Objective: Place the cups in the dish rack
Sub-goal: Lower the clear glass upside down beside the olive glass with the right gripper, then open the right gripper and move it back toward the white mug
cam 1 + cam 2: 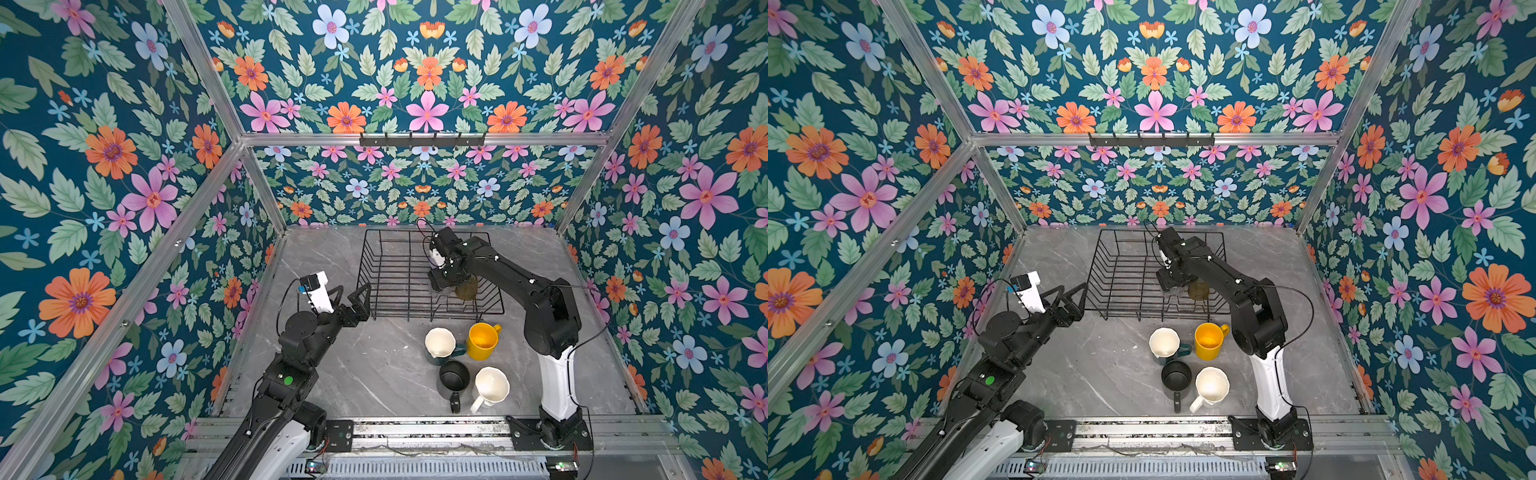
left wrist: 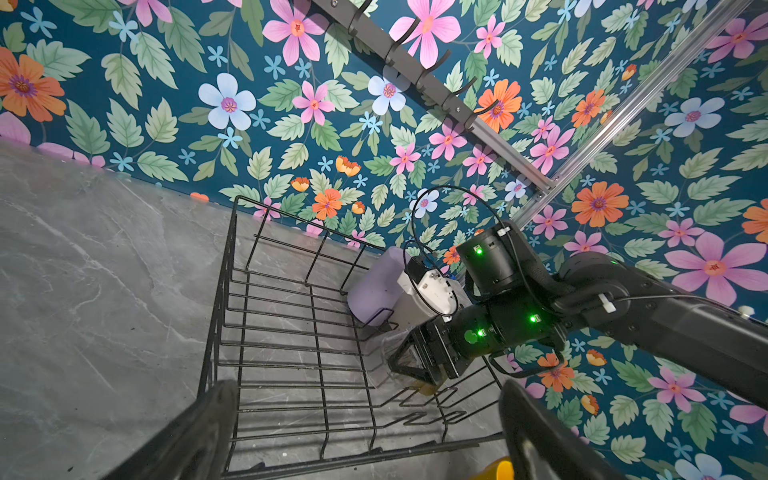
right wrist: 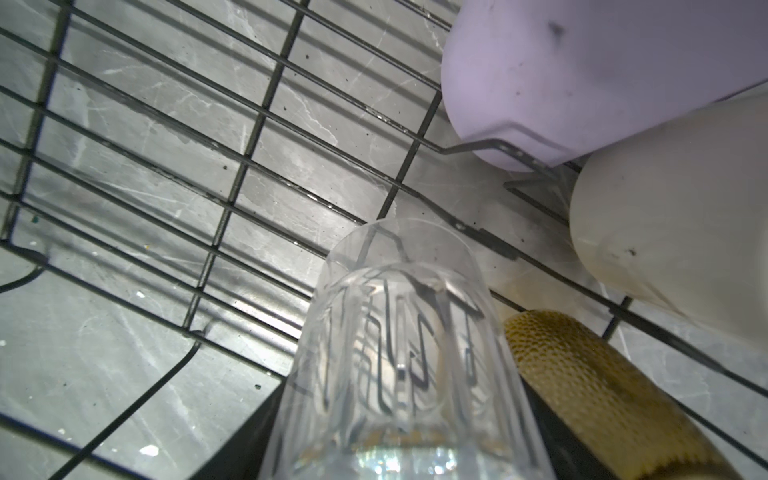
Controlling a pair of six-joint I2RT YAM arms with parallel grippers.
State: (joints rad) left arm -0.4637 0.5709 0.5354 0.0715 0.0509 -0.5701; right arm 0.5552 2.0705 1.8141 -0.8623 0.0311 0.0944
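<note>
**Item:** clear glass (image 3: 395, 353).
**Location:** inside the dish rack (image 1: 395, 282), on its right side. The mouth is lowered onto the wire floor over a prong, and the base is uppermost.
**Description:** colourless and straight-walled with a thick base. The wires are seen through it.
**Held by:** right gripper (image 1: 444, 287), with its jaws set partly apart, one at each side of the glass wall. Whether the glass is pressed or merely flanked cannot be told.
**Neighbours:** a dimpled amber glass (image 3: 582, 374) is just beside it. A white cup (image 3: 673, 232) and a lavender tumbler (image 3: 582, 75) are farther along, and the tumbler's rim is caught on a prong.
**Placement:** judged deliberate. The glass and tumbler are turned mouth-down, presumably to drain, and are packed side by side so that room is spared for the rest.
**Left gripper** (image 1: 353, 293): spread wide with nothing in it. It is stationed just outside the rack's near-left corner, presumably clear of the working arm.
**Outstanding, on the table** (image 1: 353, 374): yellow mug (image 1: 482, 340), dark green mug (image 1: 440, 343), black mug (image 1: 454, 378) and white mug (image 1: 491, 386). All are upright and clustered in front of the rack.
</note>
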